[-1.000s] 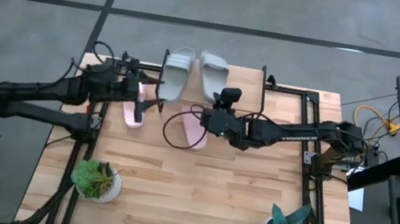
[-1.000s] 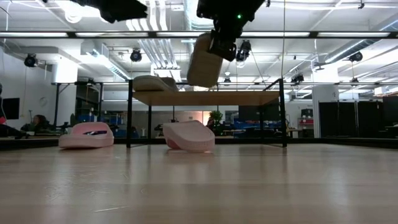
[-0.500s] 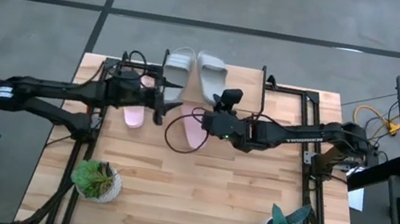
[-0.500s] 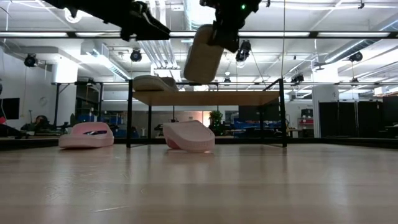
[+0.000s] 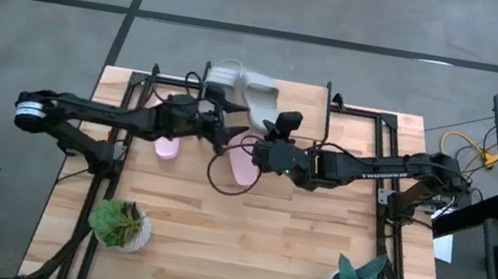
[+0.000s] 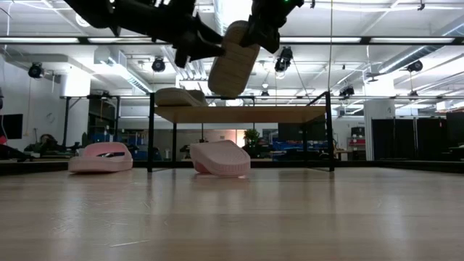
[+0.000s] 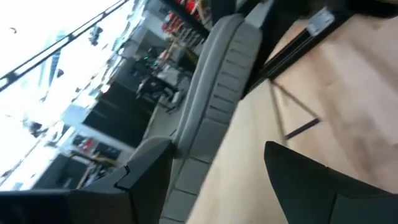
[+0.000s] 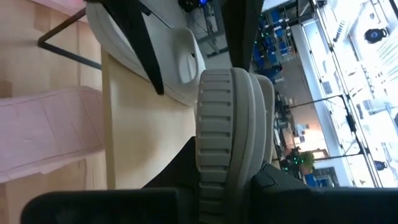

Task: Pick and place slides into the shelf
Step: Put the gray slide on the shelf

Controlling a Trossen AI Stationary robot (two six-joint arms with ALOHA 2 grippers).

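Task is roughly a quarter done, as far as you can see: one grey slide (image 6: 177,96) lies flat on the shelf (image 6: 275,114) plank, below and to the far side of your left hand (image 6: 201,43). The second grey slide (image 6: 232,61) is up in the air, clenched in your right hand (image 6: 261,27), hanging tilted with its sole facing out, above the shelf's front edge and not yet set down. Left hand is released, fingers wide, just beside the held slide's edge; can't tell if it touches.

Left to do: land this grey one, then both pink ones. The pink slide (image 6: 220,158) sits on the tabletop (image 6: 304,217) right under your right hand, at the shelf's front. The other pink slide (image 6: 101,157) is on the tabletop below and outboard of your left hand, outside the shelf post (image 6: 151,130).

Room: plank past your right hand, away from the grey slide lying there, looks bare, so there's space to set down. Tight spot is between the two hands, both crowding one slide. Watch the plank's front edge under the hanging slide and the black posts at the corners. Under the plank it's low, so I'd judge the pink ones need a flat slide-in or go on top. The two potted plants (image 5: 120,224) are well apart, on the near side of the table, no issue
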